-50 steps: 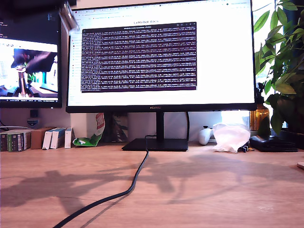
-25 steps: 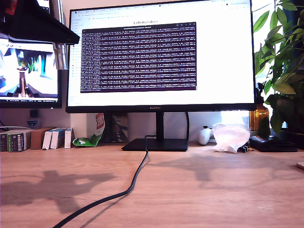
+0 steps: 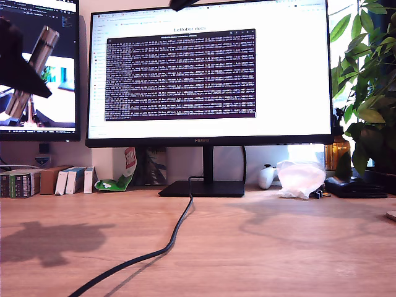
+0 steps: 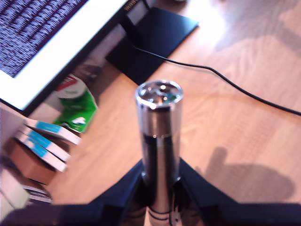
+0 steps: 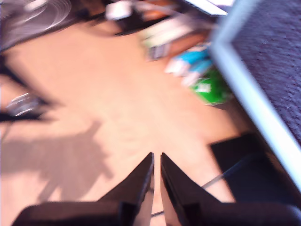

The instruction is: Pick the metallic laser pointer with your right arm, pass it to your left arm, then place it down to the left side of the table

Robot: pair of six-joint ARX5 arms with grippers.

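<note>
1. High at the exterior view's left, the first gripper (image 3: 18, 74) holds the metallic laser pointer (image 3: 42, 48) in the air, well above the table (image 3: 278, 247).
2. Change: half a second earlier the pointer hung nearly upright and closer to the big monitor (image 3: 210, 74). It is now tilted and farther toward the exterior view's left. Its shadow (image 3: 55, 241) on the table has shifted the same way.
3. Tool state, first wrist view: the jaws of the first gripper (image 4: 160, 188) are pinched on the pointer's (image 4: 159, 136) barrel, which juts out past the jaw tips.
4. Tool state, second wrist view: the second gripper (image 5: 156, 162) has its jaws pressed almost together with nothing between them. The picture is blurred.
5. A dark tip (image 3: 184, 4) has newly entered at the exterior view's top edge. Which arm it belongs to cannot be told.
6. Judgement: one arm alone carries the pointer sideways, so the transfer is probably done and lowering to the table remains.
</note>
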